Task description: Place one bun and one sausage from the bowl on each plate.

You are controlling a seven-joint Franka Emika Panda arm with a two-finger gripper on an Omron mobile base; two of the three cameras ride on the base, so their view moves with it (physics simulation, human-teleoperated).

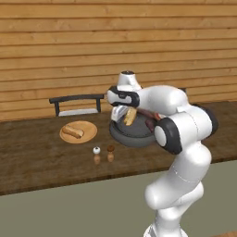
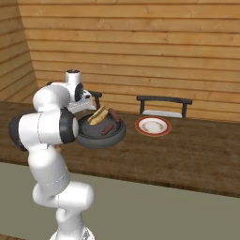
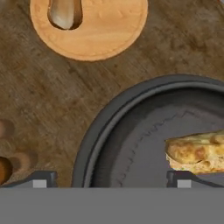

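hand (image 3: 109,179) wide open, empty, above bowl (image 3: 100,131).

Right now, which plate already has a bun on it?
The plain wooden plate holds a bun. The red-rimmed plate has no food on it. The other bun and both sausages lie in the bowl.

In the left base view the white arm covers the right side of the wide dark grey bowl (image 1: 129,136) and most of 1 dark reddish-brown sausage (image 1: 149,114). In the hand view the light tan bun (image 3: 199,152) in the bowl is cut off by the right edge, and the plain wooden plate (image 3: 105,35) by the top edge.
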